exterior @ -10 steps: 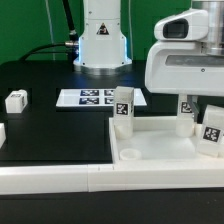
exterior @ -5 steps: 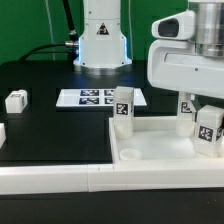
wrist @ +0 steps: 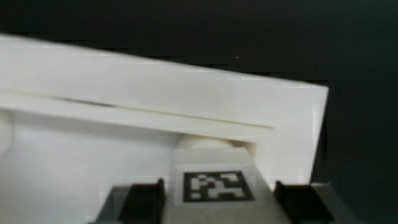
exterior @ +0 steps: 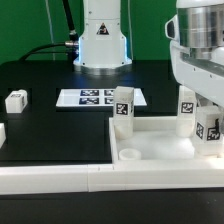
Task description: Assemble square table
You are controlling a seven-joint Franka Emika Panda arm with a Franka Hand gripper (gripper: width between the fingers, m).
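Observation:
The square table's white top (exterior: 160, 150) lies at the exterior view's lower right, rim up. Two short white tagged legs stand upright in its far corners, one (exterior: 122, 108) toward the exterior view's left and one (exterior: 187, 107) toward its right. A third leg (exterior: 211, 131) stands upright at the right edge of the top, and my gripper (exterior: 211, 120) is shut on it from above. In the wrist view this leg (wrist: 217, 186) shows its tag between my two dark fingers (wrist: 143, 203), above the top (wrist: 143, 95).
The marker board (exterior: 92, 97) lies behind the top, before the robot base (exterior: 102, 45). A loose leg (exterior: 16, 100) rests at the exterior view's left and another white part (exterior: 2, 133) at the left edge. A long white bar (exterior: 50, 178) runs along the front.
My hand has turned in place at the exterior view's right. The held leg has stayed at the same corner and turned a lot. Nothing else has moved.

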